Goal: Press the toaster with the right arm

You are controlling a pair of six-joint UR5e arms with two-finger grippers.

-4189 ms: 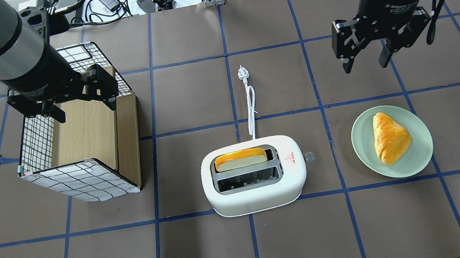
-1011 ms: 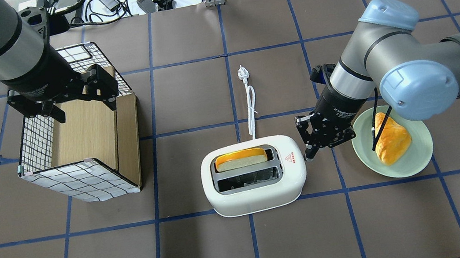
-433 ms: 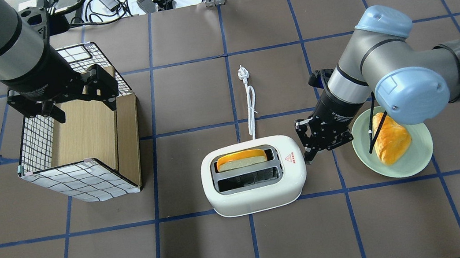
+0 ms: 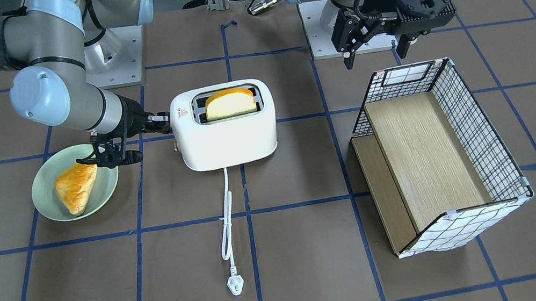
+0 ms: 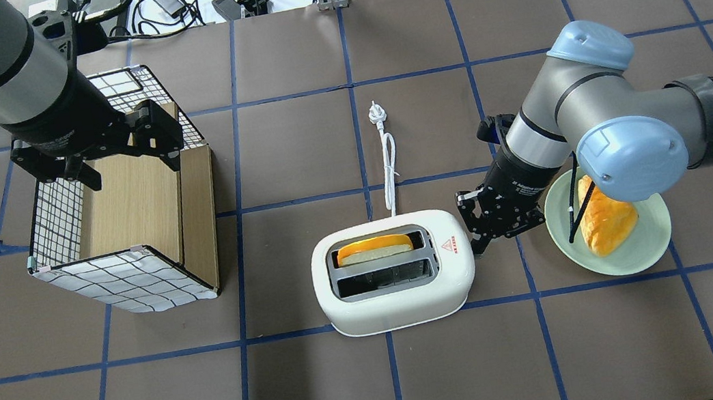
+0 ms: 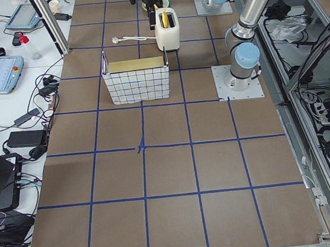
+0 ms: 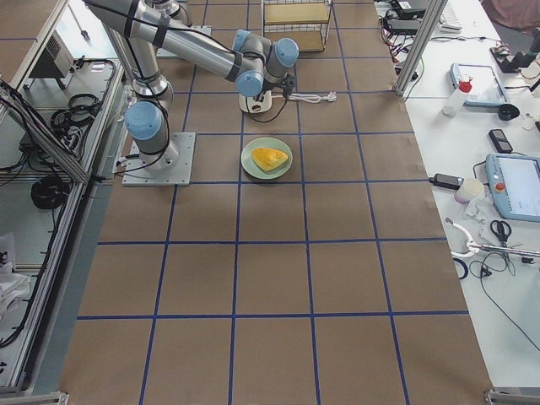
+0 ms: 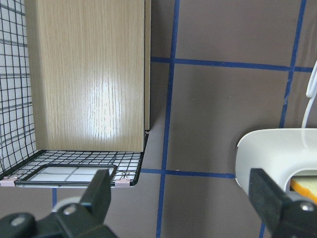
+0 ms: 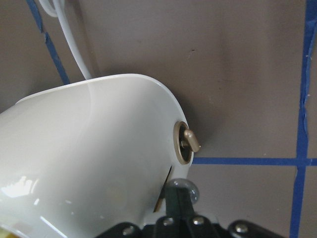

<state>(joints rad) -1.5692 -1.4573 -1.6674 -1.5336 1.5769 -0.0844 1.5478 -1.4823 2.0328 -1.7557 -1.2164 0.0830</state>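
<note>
Toaster (image 5: pixel 393 271) stands upright on the worktop (image 5: pixel 352 379), its rounded end just beside the right fingers (image 5: pixel 479 244). These are pressed together and point down at the clear lever knob (image 9: pixel 184 187) on that end. In the wrist view their tip sits right at the knob, beside a brass dial (image 9: pixel 185 143). A bread slice (image 5: pixel 373 249) stands in the slot farther from the robot, and the white cord (image 5: pixel 389 168) runs across the worktop away from the toaster. On the other side of the right fingers from the toaster, a green plate (image 5: pixel 652 250) holds a pastry (image 5: pixel 608 225), with the right arm (image 5: pixel 565 110) reaching low over its rim. The left fingers (image 8: pixel 101 191) are spread wide and hang above the edge of a grid-patterned box (image 5: pixel 124 217), with the toaster well apart from them.
</note>
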